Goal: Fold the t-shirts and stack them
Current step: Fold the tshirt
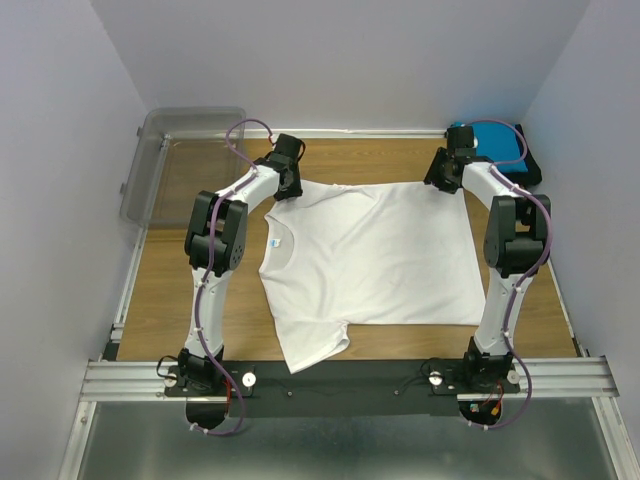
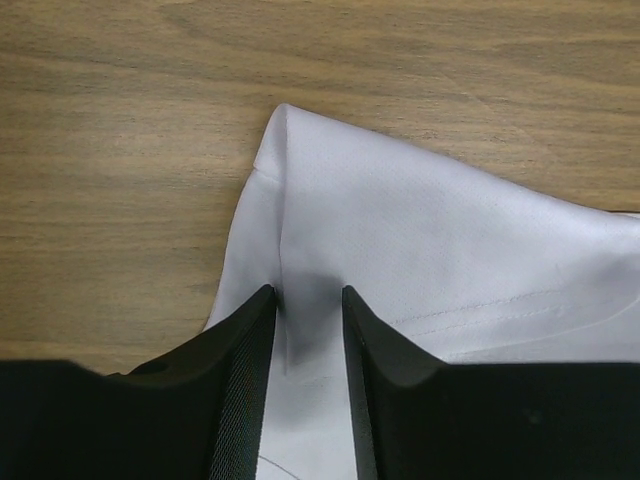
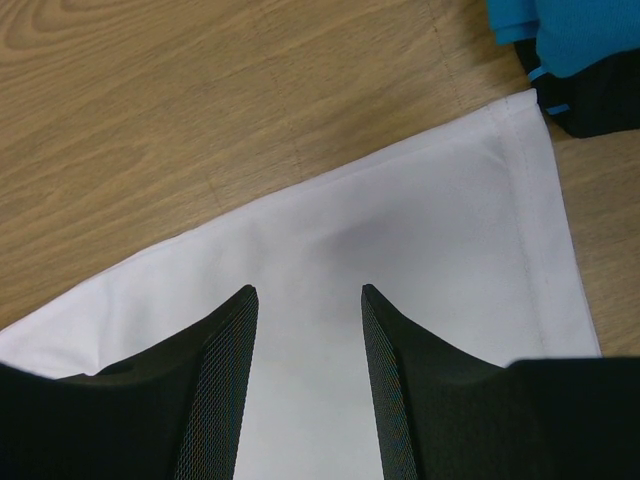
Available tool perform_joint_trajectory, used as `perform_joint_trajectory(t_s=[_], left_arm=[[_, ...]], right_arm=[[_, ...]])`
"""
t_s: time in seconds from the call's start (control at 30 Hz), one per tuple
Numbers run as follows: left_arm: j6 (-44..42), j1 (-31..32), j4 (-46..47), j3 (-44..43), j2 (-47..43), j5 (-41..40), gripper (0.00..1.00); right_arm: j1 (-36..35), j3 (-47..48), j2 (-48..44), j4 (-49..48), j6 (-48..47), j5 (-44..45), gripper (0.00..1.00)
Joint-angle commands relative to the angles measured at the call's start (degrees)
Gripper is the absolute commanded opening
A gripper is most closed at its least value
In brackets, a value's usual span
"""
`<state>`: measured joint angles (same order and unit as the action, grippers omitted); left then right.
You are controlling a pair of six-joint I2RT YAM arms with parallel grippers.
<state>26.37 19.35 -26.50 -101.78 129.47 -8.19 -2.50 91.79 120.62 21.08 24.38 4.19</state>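
Note:
A white t-shirt (image 1: 370,255) lies spread flat on the wooden table, its collar with a small blue label (image 1: 277,241) pointing left. My left gripper (image 1: 288,186) hovers low over the shirt's far left sleeve (image 2: 420,230). It is open (image 2: 309,292), and a slight crease of cloth runs between the fingers. My right gripper (image 1: 441,180) is over the far right hem corner (image 3: 430,220), also open (image 3: 308,290) above flat cloth. A bright blue t-shirt (image 1: 492,140) (image 3: 580,30) rests on a black one (image 1: 530,166) (image 3: 600,105) at the far right corner.
A clear plastic bin (image 1: 185,160) stands at the far left corner, against the wall. Bare wood (image 1: 160,290) shows left of the shirt and along the far edge. Walls close in on three sides. The arms' mounting rail (image 1: 340,378) spans the near edge.

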Motion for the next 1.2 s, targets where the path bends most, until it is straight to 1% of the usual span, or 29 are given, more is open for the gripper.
perform_joint_trajectory(t_s=[0.0,0.2,0.3,0.4,0.43,0.53,0.6,0.93,0.97,1.03,1.07,1.13,1.17], left_arm=[[0.00,0.25,-2.06,0.35,-2.91,1.59,0.42],[0.00,0.42,-2.85,0.44,-2.99,1.95,0.43],[-0.18,0.60,-3.12,0.79,-3.52,1.51,0.45],[-0.44,0.86,-3.12,0.97,-4.22,0.72,0.45],[-0.44,0.86,-3.12,0.97,-4.14,0.02,0.45],[-0.62,0.86,-3.20,0.62,-3.79,-0.78,0.38],[-0.62,0.95,-3.56,0.00,-3.09,-0.78,0.31],[-0.53,0.95,-3.82,0.35,-1.77,-1.22,0.31],[-0.53,0.86,-3.73,0.35,-1.76,-1.13,0.29],[-0.53,0.86,-3.82,0.18,-2.11,-0.70,0.18],[-0.62,0.86,-3.65,0.35,-2.46,-0.78,0.10],[-0.62,0.86,-3.30,0.35,-3.17,-1.04,0.03],[-0.71,0.86,-3.29,0.09,-3.43,-1.13,0.01]], right_arm=[[0.48,1.73,1.73,-0.25,0.23,-0.67,0.54],[0.66,1.90,1.81,-0.25,0.32,-0.76,0.54],[0.74,1.99,1.81,-0.25,0.23,-0.85,0.54],[0.83,2.17,2.08,-0.34,0.32,-1.02,0.54],[0.75,2.17,2.08,-0.25,0.32,-1.11,0.54],[0.83,2.43,2.34,-0.25,0.58,-1.37,0.54],[0.83,2.52,2.52,-0.25,0.58,-1.55,0.54],[0.92,2.52,2.87,-0.43,0.67,-1.29,0.54],[1.01,2.61,2.87,-0.34,0.58,-1.20,0.54],[1.10,2.87,3.13,-0.34,0.32,-0.94,0.54],[1.27,3.31,3.39,-0.43,0.05,-0.50,0.54],[1.45,4.01,4.01,-0.43,-0.21,0.29,0.54],[1.62,4.36,4.27,-0.51,-0.39,0.56,0.54]])
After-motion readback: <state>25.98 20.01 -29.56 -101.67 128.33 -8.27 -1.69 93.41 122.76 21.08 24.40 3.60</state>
